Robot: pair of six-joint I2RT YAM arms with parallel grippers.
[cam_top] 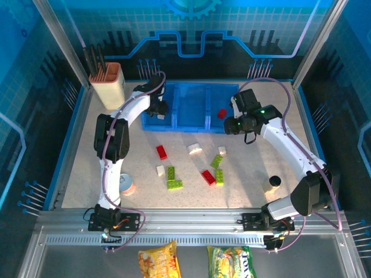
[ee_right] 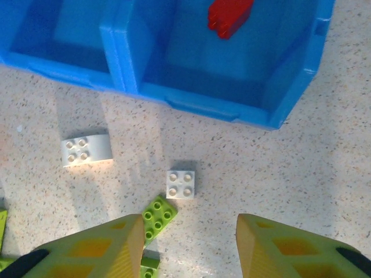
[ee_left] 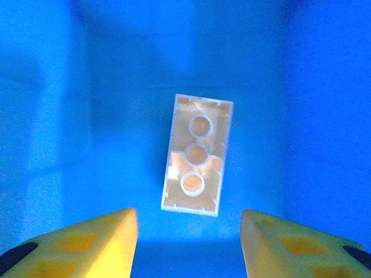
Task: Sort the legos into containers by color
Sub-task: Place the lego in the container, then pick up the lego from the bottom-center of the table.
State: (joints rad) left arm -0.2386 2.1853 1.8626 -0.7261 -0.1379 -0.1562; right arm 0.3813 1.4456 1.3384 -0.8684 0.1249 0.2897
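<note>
Left tool (ee_left: pixel 189 223) tips cropped; white lego (ee_left: pixel 197 155) upside-down; red lego (ee_right: pixel 230 16) cut off.

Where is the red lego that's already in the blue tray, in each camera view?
Top external: red lego in the right bin of the blue tray, right of centre.
Right wrist: red lego at the top edge, inside the right-hand bin.
Left wrist: looks into another bin, at a white lego.
Shared landmark: the blue tray.
</note>
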